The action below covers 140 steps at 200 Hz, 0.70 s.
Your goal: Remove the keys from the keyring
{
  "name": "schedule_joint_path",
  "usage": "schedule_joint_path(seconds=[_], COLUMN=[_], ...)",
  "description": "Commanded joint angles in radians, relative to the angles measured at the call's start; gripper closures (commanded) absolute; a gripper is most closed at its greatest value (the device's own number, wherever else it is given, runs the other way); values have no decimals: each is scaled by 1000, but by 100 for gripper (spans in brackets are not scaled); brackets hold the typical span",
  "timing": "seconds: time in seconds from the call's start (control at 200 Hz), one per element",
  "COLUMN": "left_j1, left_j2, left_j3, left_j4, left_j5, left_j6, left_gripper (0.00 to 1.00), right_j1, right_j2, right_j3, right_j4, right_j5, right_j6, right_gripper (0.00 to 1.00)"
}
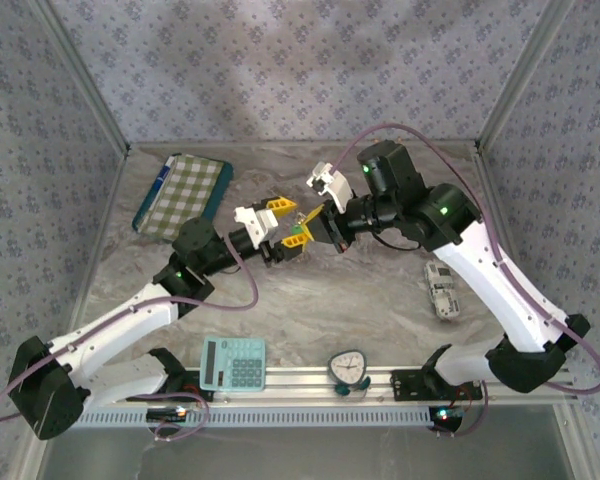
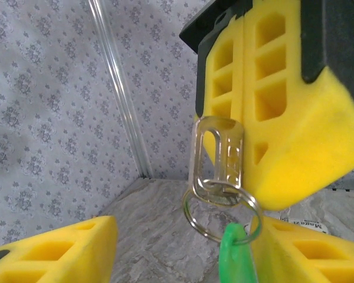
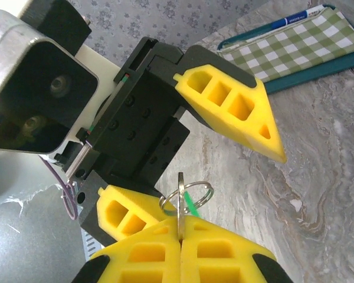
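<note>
My right gripper (image 3: 181, 227) is shut on a flat silver metal piece (image 3: 180, 197) that hangs on the keyring (image 3: 196, 191), held above the table's middle. A small bright-green key (image 2: 237, 259) dangles from the keyring (image 2: 194, 218), just under the right gripper's yellow fingers (image 2: 283, 118). My left gripper (image 2: 189, 236) is open, one finger on either side of the ring, and the green key lies close beside its right finger (image 2: 318, 253). From above, both grippers meet tip to tip, left gripper (image 1: 278, 228) and right gripper (image 1: 315, 222), with the green key (image 1: 295, 241) between them.
A green checked pouch (image 1: 185, 192) with a pen lies at the back left. A white toy car (image 1: 442, 290) sits to the right. A teal calculator (image 1: 232, 363) and a small round clock (image 1: 348, 368) rest by the metal rail (image 1: 300, 378) at the front.
</note>
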Motion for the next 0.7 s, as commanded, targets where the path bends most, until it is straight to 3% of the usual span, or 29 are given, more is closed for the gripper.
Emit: schedule_joint_path(seconds=[0.0, 0.44, 0.695], left_j1=[3, 4, 2], left_j2=[9, 37, 34], left_j3=[38, 65, 60], left_j4=[47, 88, 97], left_j5=[34, 61, 75], left_j6=[15, 20, 29], left_gripper=[40, 41, 57], right_j1=[-12, -32, -45], right_j2=[-28, -39, -39], right_j3=[-15, -47, -48], right_j4=[28, 52, 61], right_j5=[-40, -74, -87], right_j6=[15, 34, 41], right_gripper=[100, 100, 100])
